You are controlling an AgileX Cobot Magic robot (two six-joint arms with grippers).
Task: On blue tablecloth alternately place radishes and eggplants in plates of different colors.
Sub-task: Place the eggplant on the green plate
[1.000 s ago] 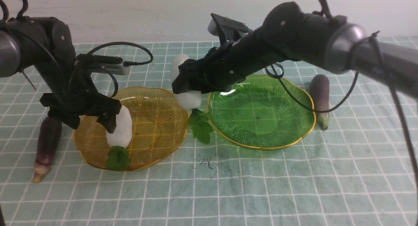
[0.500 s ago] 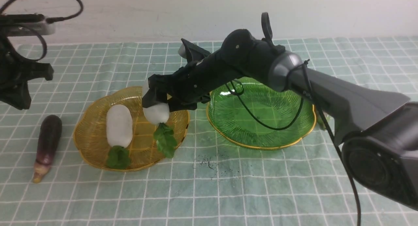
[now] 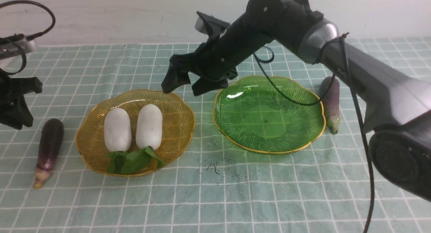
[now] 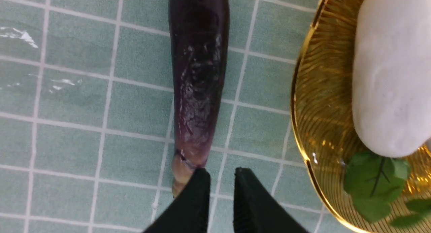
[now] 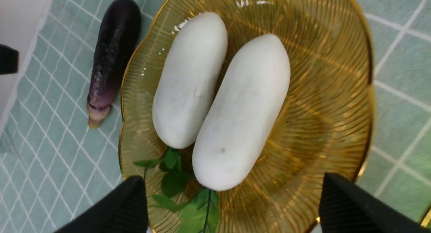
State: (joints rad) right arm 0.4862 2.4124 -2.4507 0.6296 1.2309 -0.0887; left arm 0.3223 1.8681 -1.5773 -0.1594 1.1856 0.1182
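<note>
Since the earlier frame the right claw [image 3: 183,89] has let go of the second stubby white oval radish [image 3: 149,126] and risen toward the far edge; its jaws stand wide apart and empty. That radish now lies in the translucent ribbed amber-yellow plate [image 3: 178,106], touching the first white radish [image 3: 117,129], green sprigs toward the near edge. The left claw [image 4: 220,174] hangs by the left edge, fingers drawn nearly together on nothing, just over the stem end of the slim dark purple eggplant [image 4: 198,74] on the pale teal-blue gridded tablecloth [image 3: 269,192]. The bright green ribbed plate [image 3: 269,125] is bare; the other purple eggplant [image 3: 330,101] lies against its rim on the right-edge side.

Likely trouble: that eggplant sits so tight to the rim that a finger coming down could shove or tip the plate. Both eggplants look glossy and round, so a grip near the tapered end may slip or roll them. The right arm's black cable [image 3: 296,102] droops over the green plate and could snag.

Hard to make out: the left arm is cut off at the left edge, the cable crosses the right eggplant, and the tangled sprigs cannot be told apart
</note>
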